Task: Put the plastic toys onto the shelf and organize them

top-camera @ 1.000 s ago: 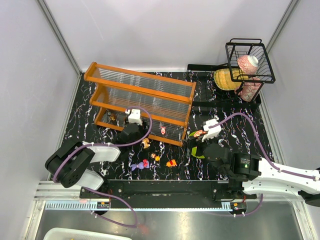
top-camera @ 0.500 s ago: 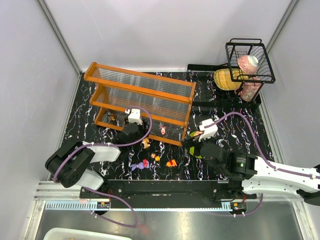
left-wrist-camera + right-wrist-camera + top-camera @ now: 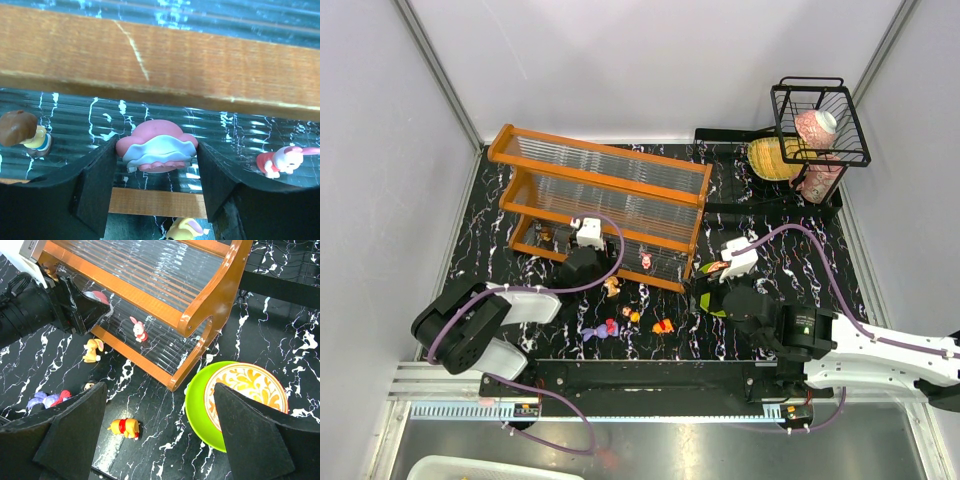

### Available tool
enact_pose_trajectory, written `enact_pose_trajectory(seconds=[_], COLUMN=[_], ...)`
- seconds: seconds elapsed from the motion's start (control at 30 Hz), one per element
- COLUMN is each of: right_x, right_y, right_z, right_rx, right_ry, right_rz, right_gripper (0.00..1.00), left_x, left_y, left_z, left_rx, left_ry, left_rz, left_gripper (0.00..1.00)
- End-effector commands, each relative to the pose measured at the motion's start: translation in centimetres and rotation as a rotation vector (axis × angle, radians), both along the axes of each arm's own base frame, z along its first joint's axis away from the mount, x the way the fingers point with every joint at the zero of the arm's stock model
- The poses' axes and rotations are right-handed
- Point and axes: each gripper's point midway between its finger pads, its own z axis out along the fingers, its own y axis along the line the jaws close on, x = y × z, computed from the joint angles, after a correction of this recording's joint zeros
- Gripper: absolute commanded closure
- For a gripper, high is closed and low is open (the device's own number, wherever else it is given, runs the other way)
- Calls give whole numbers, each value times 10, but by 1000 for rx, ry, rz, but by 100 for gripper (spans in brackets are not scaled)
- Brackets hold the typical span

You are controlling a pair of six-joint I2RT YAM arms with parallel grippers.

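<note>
The shelf (image 3: 600, 190) is an orange-framed three-tier rack at the back left. My left gripper (image 3: 156, 147) reaches into its lower tier, and both fingers touch the sides of a pink toy with a white skirt (image 3: 156, 132) resting on the ribbed panel. A brown-haired figurine (image 3: 22, 130) and a pink-and-white one (image 3: 280, 160) also stand on that tier. My right gripper (image 3: 159, 387) hangs open above the table beside the shelf's right end. Under it lies an orange bear toy (image 3: 124, 427). A tan rabbit toy (image 3: 91, 350) and purple and red toys (image 3: 47, 399) lie in front of the shelf.
A green plate (image 3: 200, 410) with a patterned bowl sits right of the shelf's front corner, under my right gripper's finger. A black wire basket (image 3: 820, 120) holding a pink object stands at the back right, with a yellow object (image 3: 772, 158) beside it.
My right gripper stays over the table. The left gripper stays at the lower tier with the pink toy between its fingers.
</note>
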Motion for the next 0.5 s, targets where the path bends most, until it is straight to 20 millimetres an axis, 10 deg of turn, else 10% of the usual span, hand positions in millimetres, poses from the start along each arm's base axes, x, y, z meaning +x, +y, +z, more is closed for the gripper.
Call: enact_pose_trajectory(seconds=[0.0,0.47], right_x=[3,2], right_y=[-1,-2], right_z=[20,20], right_rx=[74,83], right_ry=[-19,-16], right_rz=[-30,-27], right_gripper=[7,6], left_x=[7,6], left_y=[-2,1], left_z=[12,6], left_rx=[-34,-34], left_ry=[-56,-44], left_rz=[7,21], left_gripper=[35,23])
